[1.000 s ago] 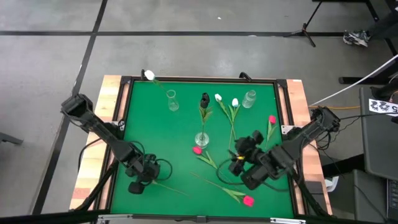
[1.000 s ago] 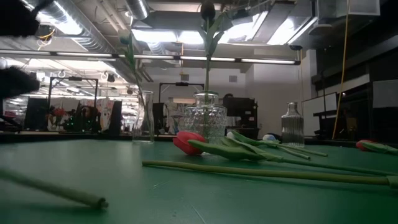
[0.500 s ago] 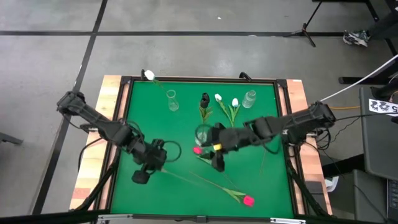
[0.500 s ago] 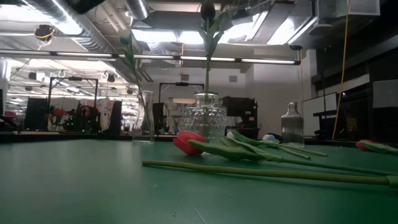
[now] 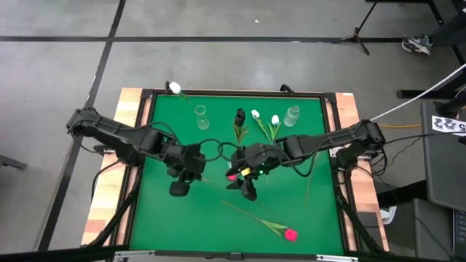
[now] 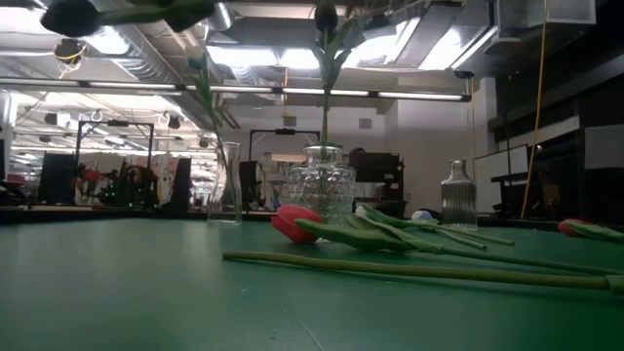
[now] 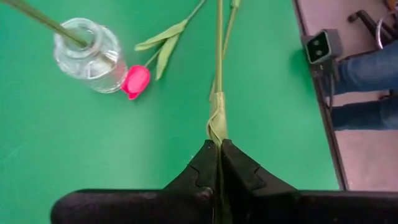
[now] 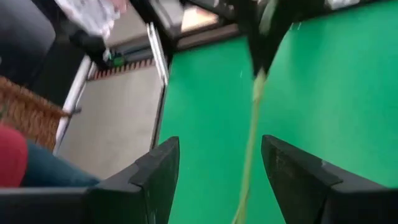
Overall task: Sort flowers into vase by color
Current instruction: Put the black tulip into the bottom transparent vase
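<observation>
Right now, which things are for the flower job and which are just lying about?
For the job:
- left gripper, shut on a stem
- right gripper, open
- pink tulip, white tulip, black tulip
- round vase, thin vase, bottle vase

Just lying about:
- tripod
- cable
- person's legs
</observation>
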